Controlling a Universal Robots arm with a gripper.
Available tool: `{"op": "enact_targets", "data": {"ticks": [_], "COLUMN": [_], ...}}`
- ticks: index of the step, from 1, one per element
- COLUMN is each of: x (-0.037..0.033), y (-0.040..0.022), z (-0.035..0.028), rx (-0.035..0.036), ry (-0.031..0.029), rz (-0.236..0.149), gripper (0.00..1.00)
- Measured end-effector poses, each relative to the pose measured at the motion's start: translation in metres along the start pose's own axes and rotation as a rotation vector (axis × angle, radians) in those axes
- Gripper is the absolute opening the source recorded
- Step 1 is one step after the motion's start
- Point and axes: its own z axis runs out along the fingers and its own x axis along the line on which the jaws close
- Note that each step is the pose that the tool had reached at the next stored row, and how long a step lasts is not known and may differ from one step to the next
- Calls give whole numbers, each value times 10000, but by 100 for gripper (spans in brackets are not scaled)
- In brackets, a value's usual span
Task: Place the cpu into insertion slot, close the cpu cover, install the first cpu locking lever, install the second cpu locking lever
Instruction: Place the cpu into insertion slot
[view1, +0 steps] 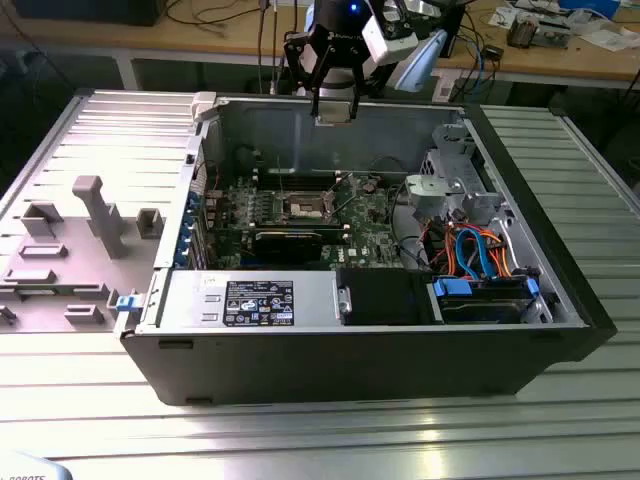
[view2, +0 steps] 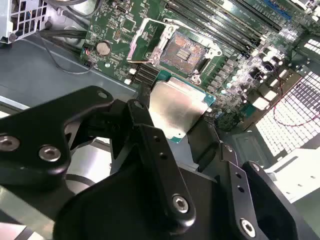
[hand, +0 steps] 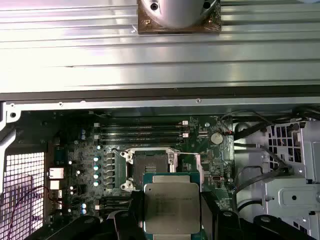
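Open black computer case (view1: 380, 350) lying on ribbed metal table (view1: 300, 440). Green motherboard (view1: 375, 215) on case floor, black card (view1: 290, 240) standing across it. Labelled power supply (view1: 250, 300) along near wall; orange and blue cables (view1: 475, 255) toward exterior view's right. Coin battery (hand: 216, 136) near memory slots (hand: 140, 131) in first wrist view. Grey fixture plate (view1: 130, 150) with blocks at exterior view's left. Cluttered wooden bench (view1: 600, 60) behind.

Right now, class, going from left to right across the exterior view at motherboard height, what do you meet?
Grey upright plastic block → square, pale-rimmed insertion slot in the green motherboard → silvery metal drive cage → black case wall.
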Motion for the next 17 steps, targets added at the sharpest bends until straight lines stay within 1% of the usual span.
{"op": "enact_targets", "data": {"ticks": [12, 14, 16, 17], "x": [1, 15, 33, 37], "y": [0, 0, -1, -1], "z": [0, 0, 2, 4], "rx": [2, 3, 1, -2], "ry": [0, 0, -7, -24], "rz": [0, 1, 83, 283], "gripper": [54, 54, 54, 54]}}
